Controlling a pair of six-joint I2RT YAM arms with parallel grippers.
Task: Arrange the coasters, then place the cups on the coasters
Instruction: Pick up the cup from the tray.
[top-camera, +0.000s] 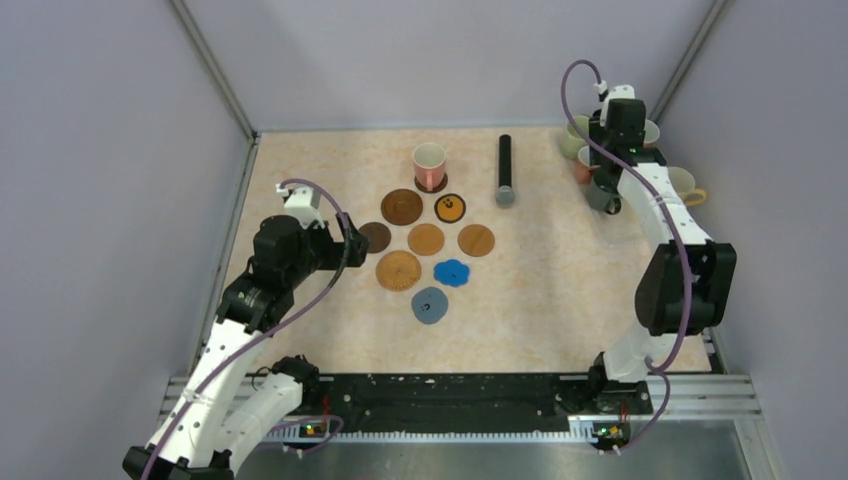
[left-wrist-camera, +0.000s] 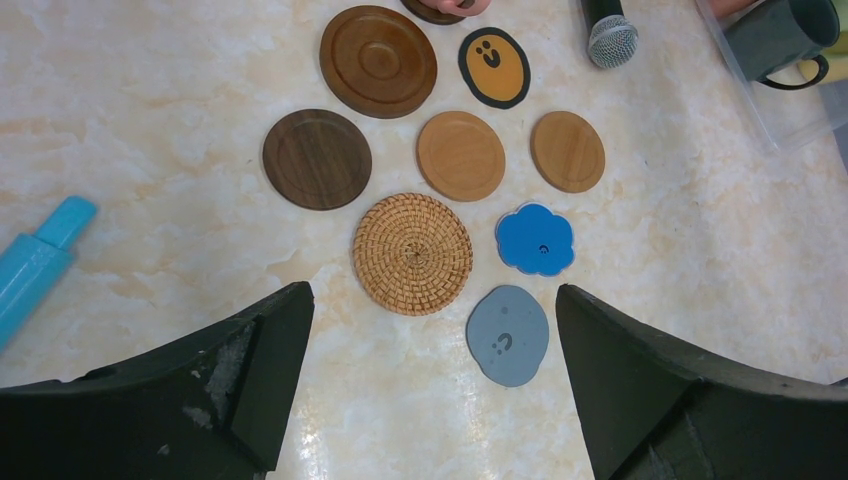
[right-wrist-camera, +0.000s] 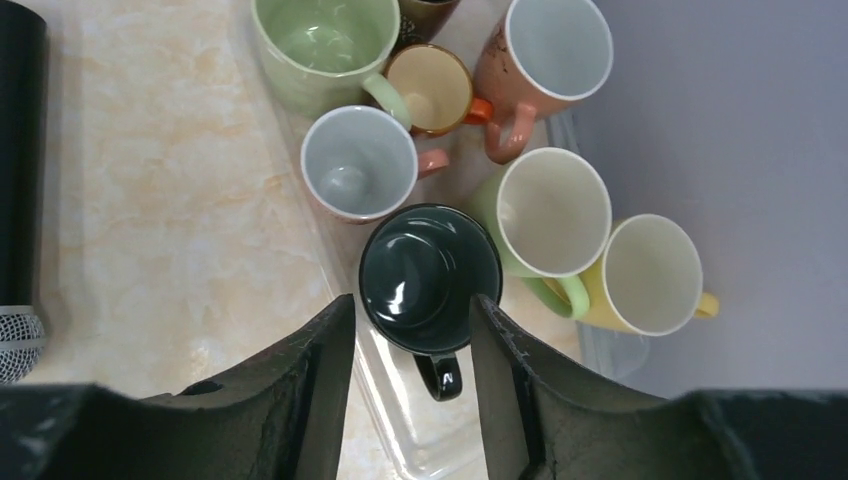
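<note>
The top camera sits high behind both arm bases, looking down and forward over the whole surface (top-camera: 560, 300). The left wrist camera looks straight down, fairly close, past the left pincer (left-wrist-camera: 430, 296) onto the coasters (left-wrist-camera: 460, 155), which the top view shows mid-surface. The right wrist camera hangs very close above the cups (right-wrist-camera: 555, 210) at the far right corner. A black microphone (top-camera: 505, 170) appears in all three.

In the left wrist view the top edge cuts off the pink cup (left-wrist-camera: 462, 5) and its coaster (left-wrist-camera: 428, 12). The right arm (top-camera: 652, 196) hides most far cups (top-camera: 684, 184) in the overhead view
</note>
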